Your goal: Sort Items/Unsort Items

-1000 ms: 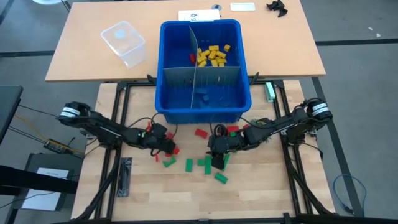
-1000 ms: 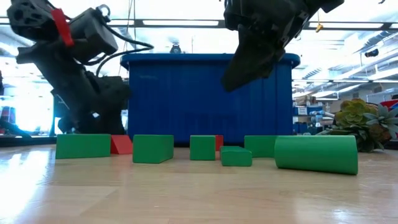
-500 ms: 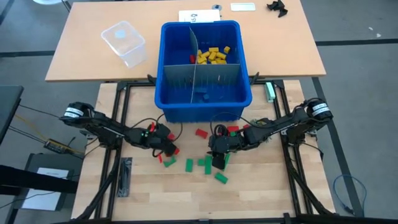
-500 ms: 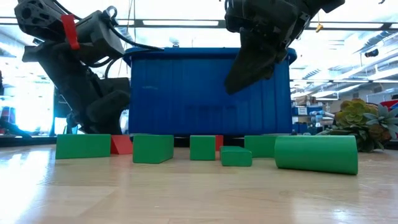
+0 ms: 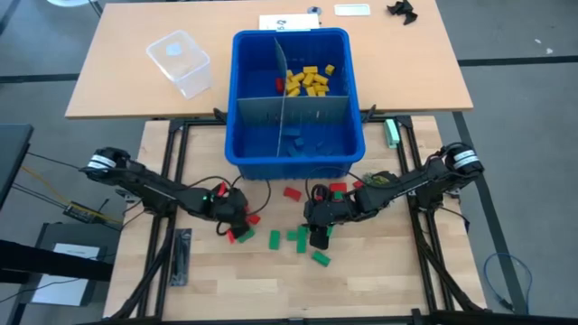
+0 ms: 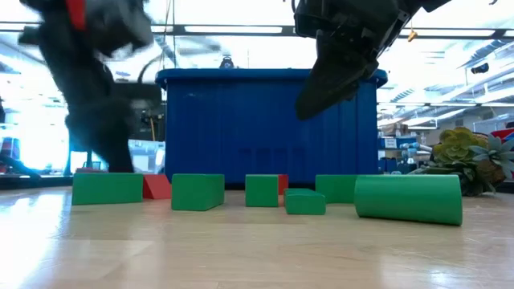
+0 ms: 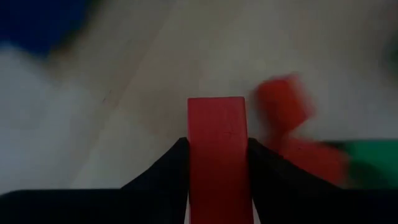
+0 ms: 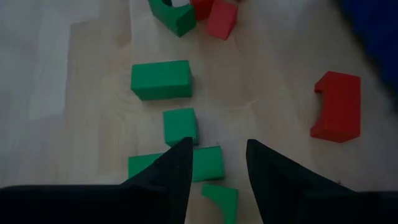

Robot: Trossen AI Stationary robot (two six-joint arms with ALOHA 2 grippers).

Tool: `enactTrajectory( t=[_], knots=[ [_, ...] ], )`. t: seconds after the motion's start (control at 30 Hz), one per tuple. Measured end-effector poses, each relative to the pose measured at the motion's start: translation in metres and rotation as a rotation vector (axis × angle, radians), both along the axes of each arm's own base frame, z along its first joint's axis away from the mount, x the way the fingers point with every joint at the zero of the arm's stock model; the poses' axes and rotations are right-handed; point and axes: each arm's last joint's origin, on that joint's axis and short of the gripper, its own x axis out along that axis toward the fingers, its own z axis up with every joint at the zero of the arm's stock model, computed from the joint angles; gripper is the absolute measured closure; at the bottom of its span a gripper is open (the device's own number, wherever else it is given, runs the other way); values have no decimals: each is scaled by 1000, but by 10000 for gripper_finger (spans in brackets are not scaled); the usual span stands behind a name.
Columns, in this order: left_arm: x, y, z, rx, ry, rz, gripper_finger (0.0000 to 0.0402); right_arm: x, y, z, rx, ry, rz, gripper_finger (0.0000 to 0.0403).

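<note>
Since a second ago, the left gripper (image 5: 237,215) has closed in on a red block (image 7: 217,155) at the left end of the loose pile and now grasps it between its jaws, as the left wrist view shows. The arm itself has shifted only a little and looks blurred in the low view, so I judge it is in motion.

The right gripper (image 5: 316,233) has hardly moved. It hovers above the green blocks (image 8: 161,79) in the middle of the bench (image 5: 379,271); its jaws are released, partly apart, with nothing between them.

The rest of the items lie on the near bench in front of the bin (image 5: 298,162): several green blocks and a few red ones (image 5: 292,192), close together but mostly not touching. Inside the bin, yellow blocks (image 5: 307,81) fill the far right compartment, with a red one just beside them near the divider (image 5: 283,108).

These blocks look like hard, light plastic with smooth faces. They should not bend or break, but a light, smooth piece can slip or turn if it is pinched near an edge. The best hold is across two flat parallel sides, near the middle, as on the red block now. Wedge shapes need care, because a sloped face can push the piece out of the jaws.
</note>
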Motion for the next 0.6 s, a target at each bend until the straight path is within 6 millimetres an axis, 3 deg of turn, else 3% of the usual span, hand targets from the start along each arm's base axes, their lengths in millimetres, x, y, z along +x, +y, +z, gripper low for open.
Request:
enactTrajectory(
  t=[0.33, 0.6],
  knots=[
    [27, -32, 93, 133, -95, -312, 263, -3, 4, -1, -2, 18, 5, 252],
    [44, -29, 179, 338, -282, -393, 263, -2, 4, 0, -18, -2, -23, 252]
  ],
)
